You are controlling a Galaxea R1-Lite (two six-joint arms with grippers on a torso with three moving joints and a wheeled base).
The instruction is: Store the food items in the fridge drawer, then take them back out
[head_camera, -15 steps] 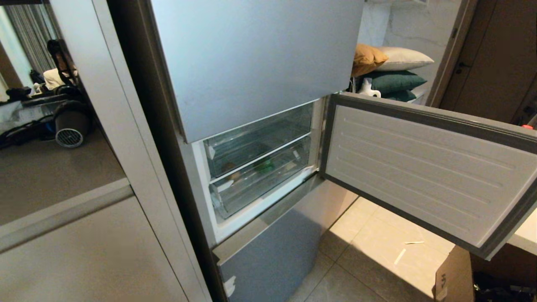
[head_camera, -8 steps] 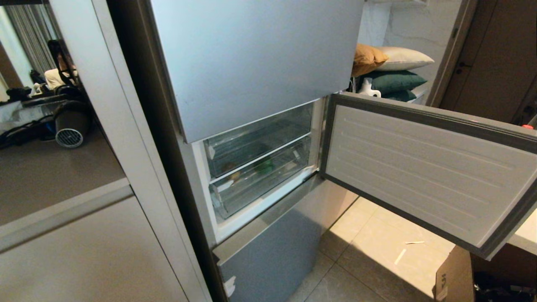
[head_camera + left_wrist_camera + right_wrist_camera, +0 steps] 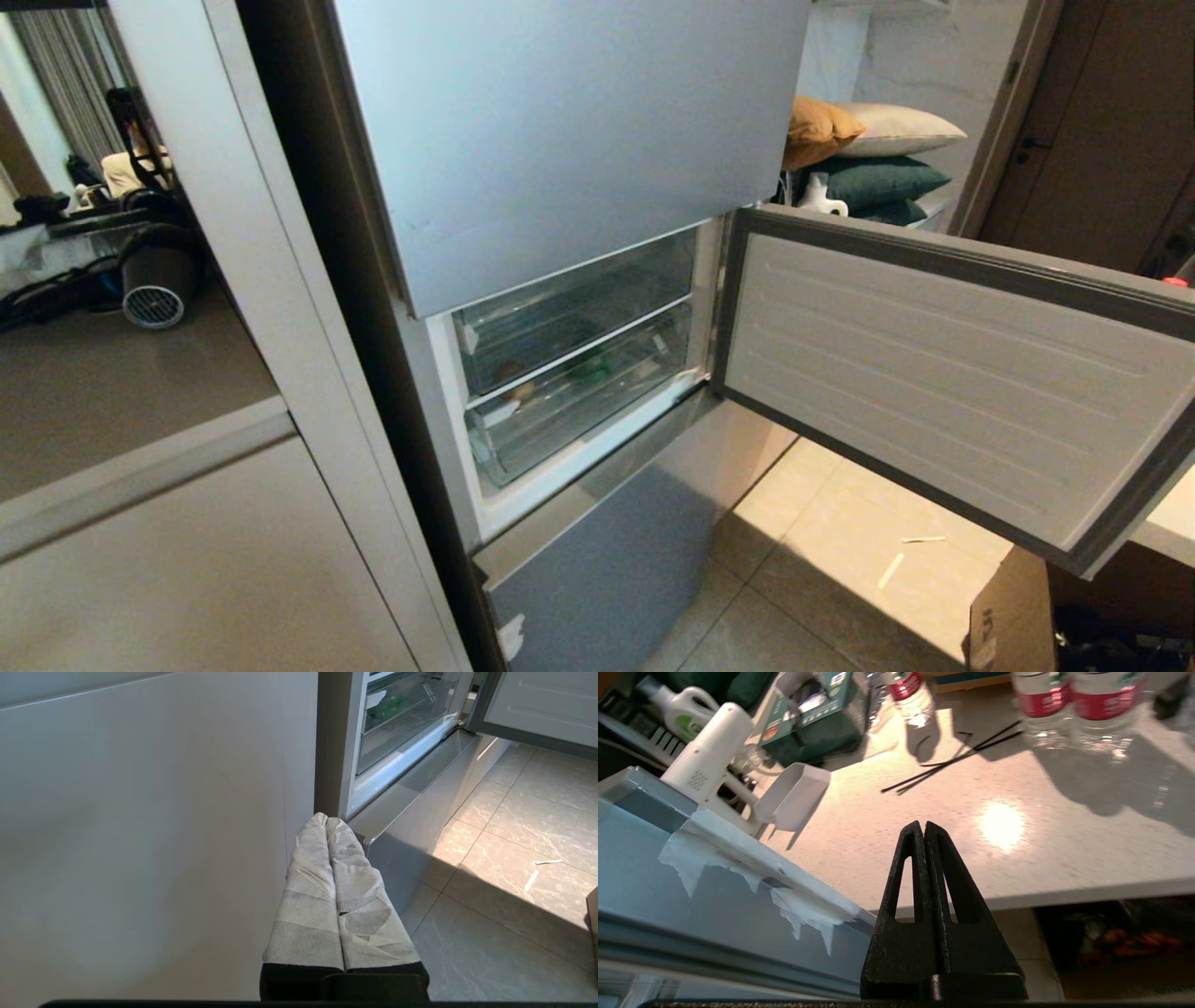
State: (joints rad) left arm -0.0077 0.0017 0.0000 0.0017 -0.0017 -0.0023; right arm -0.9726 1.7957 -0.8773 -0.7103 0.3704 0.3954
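While the middle fridge door stands open over grey floor tiles | potato, green pepper inside lower clear drawer | left gripper fingers together beside cabinet panel | right gripper fingers together above pale countertop

— Where is the light strongest?
— A warm sunlit patch falls on the floor tiles, and a round glare spot shines on the pale counter.
— And the focus?
— The bottles on the counter smear with motion blur; the fridge bows slightly at the frame edges.
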